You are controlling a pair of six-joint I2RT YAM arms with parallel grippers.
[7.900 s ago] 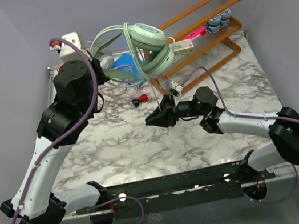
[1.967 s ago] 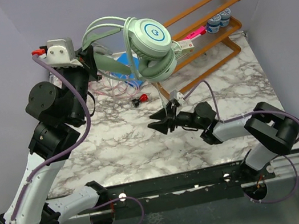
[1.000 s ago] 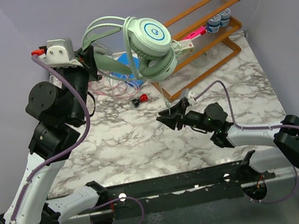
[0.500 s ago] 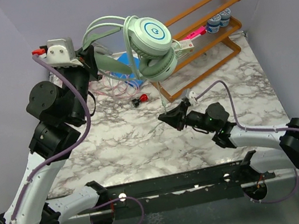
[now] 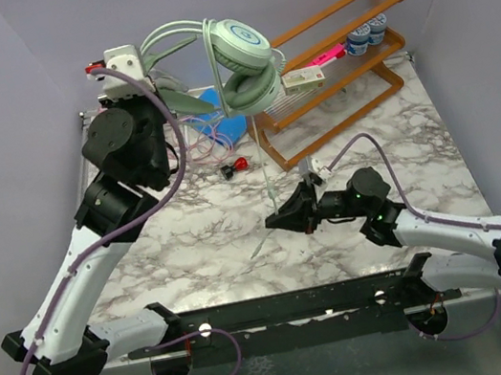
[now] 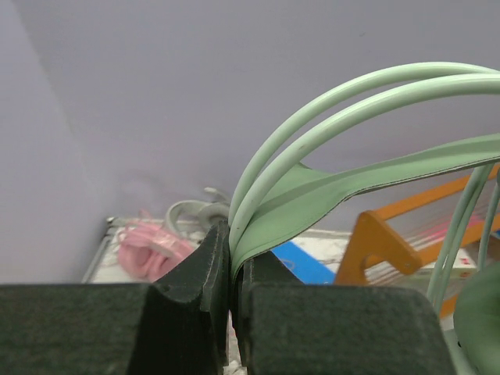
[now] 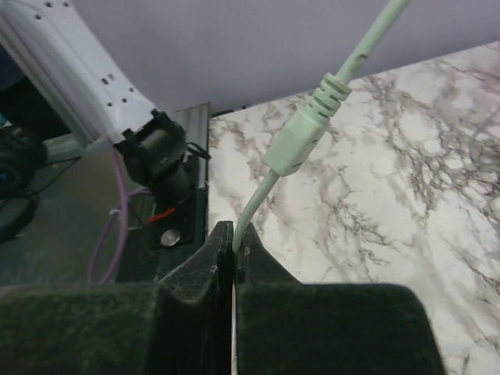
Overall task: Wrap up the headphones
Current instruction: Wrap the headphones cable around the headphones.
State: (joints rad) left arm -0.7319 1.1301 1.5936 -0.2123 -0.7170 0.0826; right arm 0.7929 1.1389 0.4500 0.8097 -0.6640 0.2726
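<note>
The left gripper (image 6: 232, 269) clamps the green headset (image 5: 242, 58) by its band (image 6: 351, 183) up high; the right gripper (image 7: 233, 250), lower down, pinches its cable (image 7: 254, 205) beside the plug (image 7: 301, 141).

The white-and-black left arm (image 5: 82, 275) rears up from its base, elbow bent, wrist raised high at the far left. Its black two-finger left hand (image 6: 232, 258) is pinched tight on a mint-green headphone band (image 6: 312, 195). The matching right arm (image 5: 443, 231) lies low (stretched nearly level), reaching leftward. Its black right hand (image 7: 233, 234) is clamped, fingers almost meeting, on a thin mint-green cable (image 7: 297, 141).
</note>
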